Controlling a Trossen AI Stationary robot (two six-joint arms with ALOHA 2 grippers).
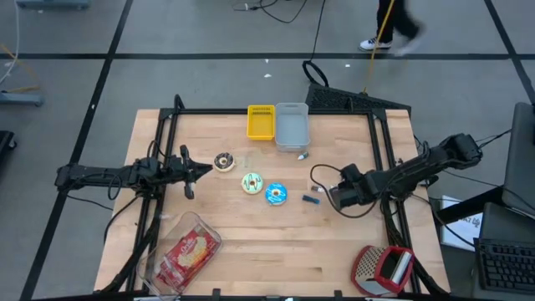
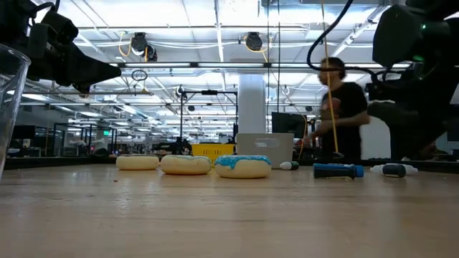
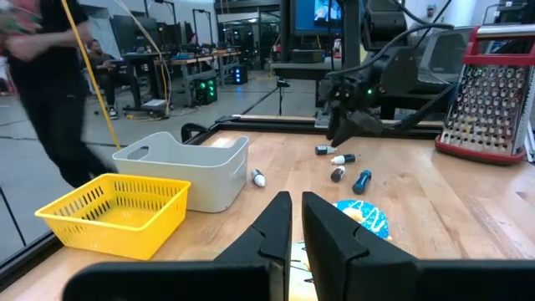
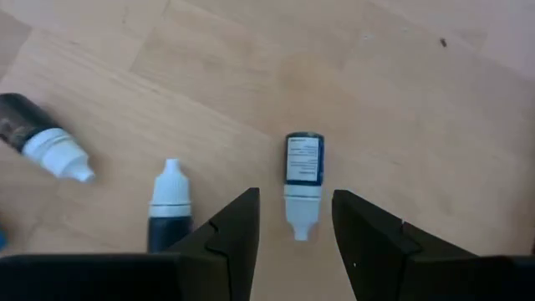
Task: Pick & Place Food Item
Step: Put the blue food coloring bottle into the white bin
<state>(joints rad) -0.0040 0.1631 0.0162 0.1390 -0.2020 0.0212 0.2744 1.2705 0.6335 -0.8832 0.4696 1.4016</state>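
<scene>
Right gripper (image 4: 292, 221), jaws part open and empty, hovers over blue-label bottle (image 4: 303, 167) right of blue donut (image 1: 277, 194), likely lining up; left gripper (image 1: 194, 171), nearly shut, waits left of it.

Both arms are dark, nearly black, built of slim tube-like links with thicker blocky joints; the left arm (image 1: 125, 175) is a long thin run of such links, and the right arm (image 1: 410, 174) carries a bulkier rounded housing at its 2 o'clock end. A thin black cable (image 1: 322, 173) loops off the right arm's wrist toward 9 o'clock. Each arm ends in two flat, matte black fingers with angular, stepped inner edges and squared tips, seen on the left gripper (image 3: 294, 219) and the right gripper (image 4: 294, 219).
</scene>
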